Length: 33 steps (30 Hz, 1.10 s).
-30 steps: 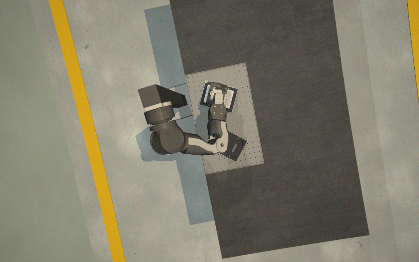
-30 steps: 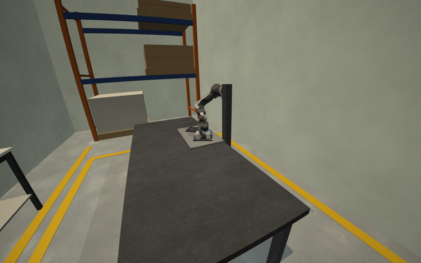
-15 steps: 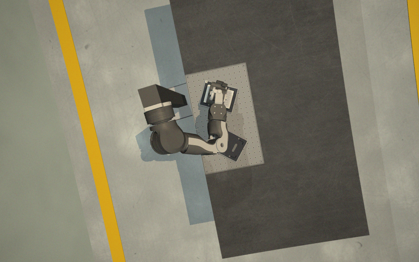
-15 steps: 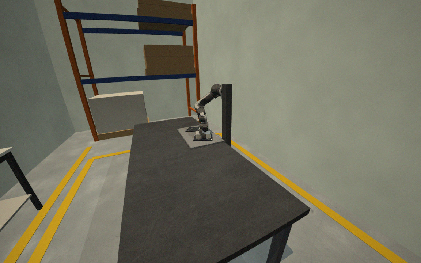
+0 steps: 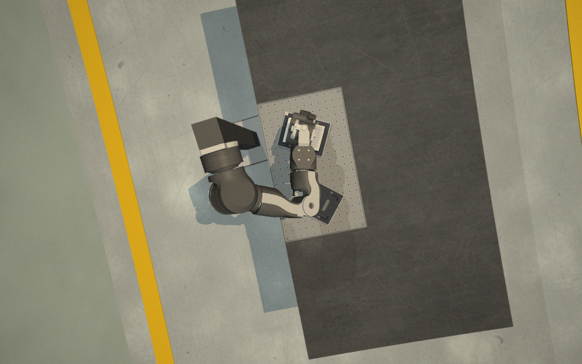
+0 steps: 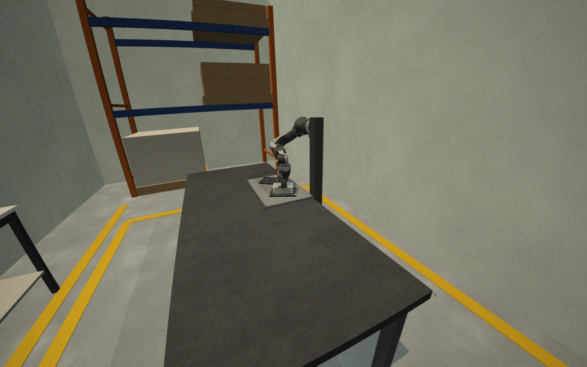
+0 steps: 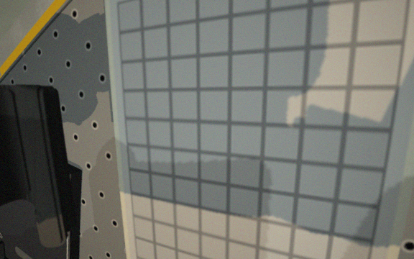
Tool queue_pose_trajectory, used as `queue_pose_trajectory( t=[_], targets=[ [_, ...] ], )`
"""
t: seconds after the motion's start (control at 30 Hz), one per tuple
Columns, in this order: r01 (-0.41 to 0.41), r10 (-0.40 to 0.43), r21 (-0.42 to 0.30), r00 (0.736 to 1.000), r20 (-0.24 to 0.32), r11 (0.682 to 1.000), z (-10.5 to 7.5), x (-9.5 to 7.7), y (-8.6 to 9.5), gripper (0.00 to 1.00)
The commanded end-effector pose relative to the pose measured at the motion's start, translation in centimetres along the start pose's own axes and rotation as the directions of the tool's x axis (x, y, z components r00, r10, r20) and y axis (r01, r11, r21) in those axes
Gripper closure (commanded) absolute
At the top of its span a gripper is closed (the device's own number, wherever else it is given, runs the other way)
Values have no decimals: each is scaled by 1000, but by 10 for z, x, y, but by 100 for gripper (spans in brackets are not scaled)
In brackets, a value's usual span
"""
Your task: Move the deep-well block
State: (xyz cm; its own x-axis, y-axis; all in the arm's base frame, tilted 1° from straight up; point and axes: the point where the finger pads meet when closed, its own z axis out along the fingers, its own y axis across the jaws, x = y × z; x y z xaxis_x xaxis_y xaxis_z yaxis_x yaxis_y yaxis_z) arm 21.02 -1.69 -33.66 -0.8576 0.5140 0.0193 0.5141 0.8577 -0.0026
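Observation:
The white 96-well deep-well block (image 5: 320,134) (image 6: 283,191) (image 7: 246,126) lies in the dark plate nest N2 (image 5: 327,125) at the near end of the perforated baseplate (image 5: 347,181) (image 7: 85,108). In the wrist view its well grid fills most of the picture and looks flat. My gripper (image 5: 300,121) (image 6: 282,183) is open right above the block, with the fingers spread clear of its sides. One dark finger (image 7: 20,144) shows at the left of the wrist view, beside the block and apart from it. Nest N1 (image 5: 333,198) is empty, partly under my elbow. I cannot make out the cut-off corner.
The baseplate lies on a long dark table (image 5: 397,271) (image 6: 263,273). A dark upright post (image 6: 316,155) stands at the table edge close to the baseplate. Shelving with boxes (image 6: 232,82) stands behind the table.

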Motion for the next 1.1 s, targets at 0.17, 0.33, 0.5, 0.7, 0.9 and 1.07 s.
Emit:
queue_pose_trajectory(
  t=[0.17,0.33,0.5,0.7,0.9,1.07],
  targets=[
    [-5,5,3,1000,3,1000,-1,-1,0,23],
    [-4,4,2,1000,3,1000,-33,-1,0,23],
    [-5,5,3,1000,3,1000,-41,-1,0,23],
    [-5,5,3,1000,3,1000,-41,-1,0,23],
    [-5,5,3,1000,3,1000,-41,-1,0,23],
    [-5,5,3,1000,3,1000,-41,-1,0,23]
  ],
)
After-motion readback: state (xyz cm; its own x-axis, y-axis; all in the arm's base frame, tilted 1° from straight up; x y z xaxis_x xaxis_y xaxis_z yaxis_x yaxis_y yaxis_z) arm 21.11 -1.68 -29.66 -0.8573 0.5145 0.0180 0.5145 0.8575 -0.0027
